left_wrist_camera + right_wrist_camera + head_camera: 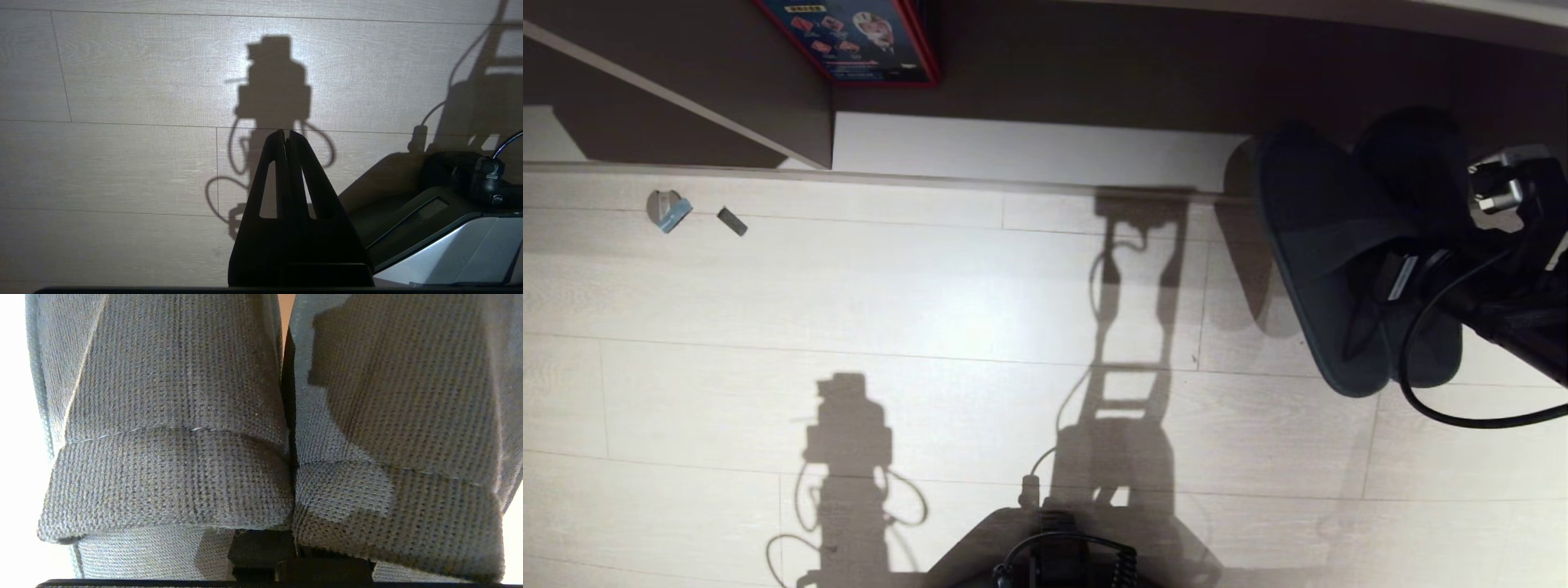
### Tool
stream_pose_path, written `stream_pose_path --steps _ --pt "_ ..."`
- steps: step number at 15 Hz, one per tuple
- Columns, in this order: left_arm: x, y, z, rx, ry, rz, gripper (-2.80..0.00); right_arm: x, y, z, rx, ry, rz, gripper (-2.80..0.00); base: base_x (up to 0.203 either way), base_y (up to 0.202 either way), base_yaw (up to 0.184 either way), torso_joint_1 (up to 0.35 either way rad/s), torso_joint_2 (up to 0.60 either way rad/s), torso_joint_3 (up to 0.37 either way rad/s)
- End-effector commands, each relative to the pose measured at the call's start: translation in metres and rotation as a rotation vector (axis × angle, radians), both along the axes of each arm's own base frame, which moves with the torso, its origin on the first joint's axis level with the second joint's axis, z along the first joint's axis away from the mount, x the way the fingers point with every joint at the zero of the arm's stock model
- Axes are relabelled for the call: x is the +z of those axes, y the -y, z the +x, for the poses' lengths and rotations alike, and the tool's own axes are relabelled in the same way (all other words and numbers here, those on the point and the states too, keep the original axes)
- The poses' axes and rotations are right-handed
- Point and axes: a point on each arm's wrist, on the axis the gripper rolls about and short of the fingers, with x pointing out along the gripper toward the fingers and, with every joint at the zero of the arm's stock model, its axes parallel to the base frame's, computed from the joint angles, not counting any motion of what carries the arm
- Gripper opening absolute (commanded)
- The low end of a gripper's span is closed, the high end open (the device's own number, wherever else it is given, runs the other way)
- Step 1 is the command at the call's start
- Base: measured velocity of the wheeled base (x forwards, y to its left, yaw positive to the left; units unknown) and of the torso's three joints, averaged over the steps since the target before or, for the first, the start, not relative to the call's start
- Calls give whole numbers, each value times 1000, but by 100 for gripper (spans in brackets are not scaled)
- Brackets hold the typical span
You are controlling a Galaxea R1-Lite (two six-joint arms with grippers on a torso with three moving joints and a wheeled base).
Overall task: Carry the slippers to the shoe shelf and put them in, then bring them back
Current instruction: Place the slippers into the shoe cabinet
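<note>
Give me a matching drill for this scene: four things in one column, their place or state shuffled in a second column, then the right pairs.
Things:
1. slippers
2. left gripper
3. right gripper
4. red-framed poster

Place or state:
A. shut, holding nothing, above bare floor
B. at the far wall, on the robot's left
C. shut on the pair
D. held together, hanging on the robot's right

Pairs: 1-D, 2-A, 3-C, 4-B

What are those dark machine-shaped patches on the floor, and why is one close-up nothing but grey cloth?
Head view: the patches are the robot's own shadows on the pale floor, beside a bright glare spot. Left wrist view: a similar shadow lies behind the left gripper. Right wrist view: the slippers fill the frame, with blown-out white at the edges.
</note>
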Motion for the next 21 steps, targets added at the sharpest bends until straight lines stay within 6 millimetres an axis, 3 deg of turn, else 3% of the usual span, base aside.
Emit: stream_pose_path --steps 1,8,12,17,21 --pt "0 0 0 1 -1 0 -280 -5 1 17 -1 -14 0 -280 0 0 0 0 0 0" --pt "0 0 0 1 -1 0 -280 11 24 69 -44 57 8 -280 0 0 0 0 0 0" --pt "0 0 0 1 -1 0 -280 37 33 100 -9 146 13 -280 0 0 0 0 0 0" --pt "0 0 0 1 -1 -2 -280 56 36 127 28 190 -5 -280 0 0 0 0 0 0" --pt "0 0 0 1 -1 -2 -280 75 40 135 20 268 -13 -280 0 0 0 0 0 0"
